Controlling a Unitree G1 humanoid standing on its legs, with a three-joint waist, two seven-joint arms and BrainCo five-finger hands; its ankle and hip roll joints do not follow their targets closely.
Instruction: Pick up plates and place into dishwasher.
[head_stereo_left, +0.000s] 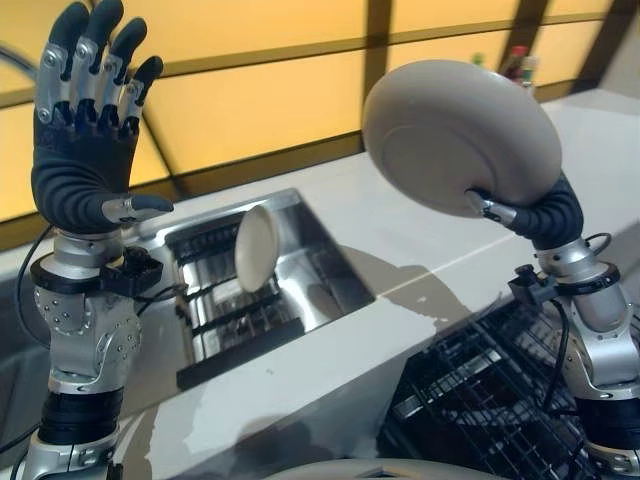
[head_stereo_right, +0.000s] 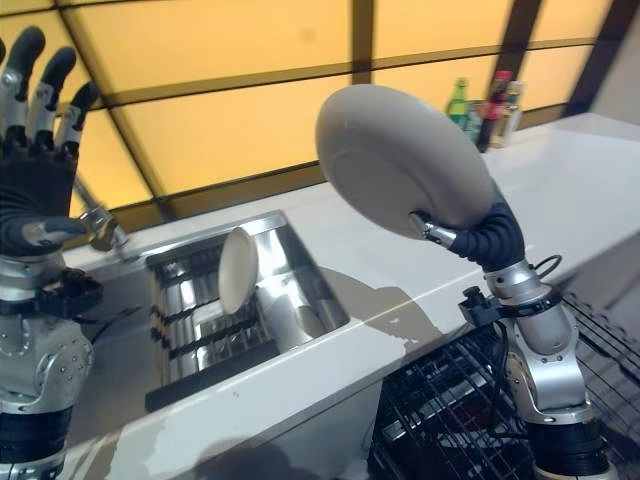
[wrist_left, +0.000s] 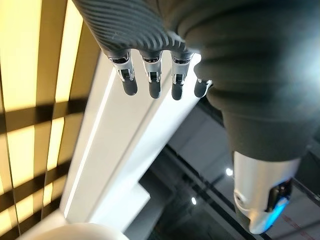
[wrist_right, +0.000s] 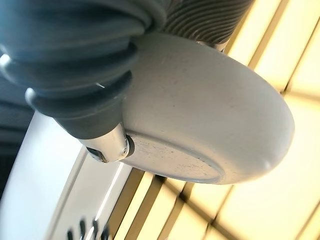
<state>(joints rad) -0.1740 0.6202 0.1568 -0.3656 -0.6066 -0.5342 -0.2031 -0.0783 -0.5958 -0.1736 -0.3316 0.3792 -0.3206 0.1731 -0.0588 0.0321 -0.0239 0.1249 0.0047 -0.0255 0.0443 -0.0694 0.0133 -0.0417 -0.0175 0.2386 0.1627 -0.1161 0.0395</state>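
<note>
Left eye view: the robot's right hand (head_stereo_left: 540, 212) is raised above a pale countertop (head_stereo_left: 440, 240), holding a large beige plate (head_stereo_left: 455, 135) tilted on edge, its underside facing the camera. The thumb presses the plate's underside near the lower rim; the fingers are hidden behind it. The left hand (head_stereo_left: 85, 130) is raised at the left, palm away, fingers straight and spread, holding nothing. Between the hands, a steel sink (head_stereo_left: 310, 280) is set into the counter, and a second, smaller plate (head_stereo_left: 255, 248) stands on edge in it. A black wire dishwasher rack (head_stereo_left: 480, 400) sits low at the right, below the counter's edge.

Right eye view: the same scene. Bottles (head_stereo_right: 485, 105) stand on the counter's far side, behind the held plate, against amber window panels (head_stereo_right: 230, 120).

Left wrist view: the left hand's fingers (wrist_left: 152, 82) extend straight, touching nothing.

Right wrist view: the thumb (wrist_right: 112, 147) rests against the held plate's rim, the plate close against the hand's ribbed cover.
</note>
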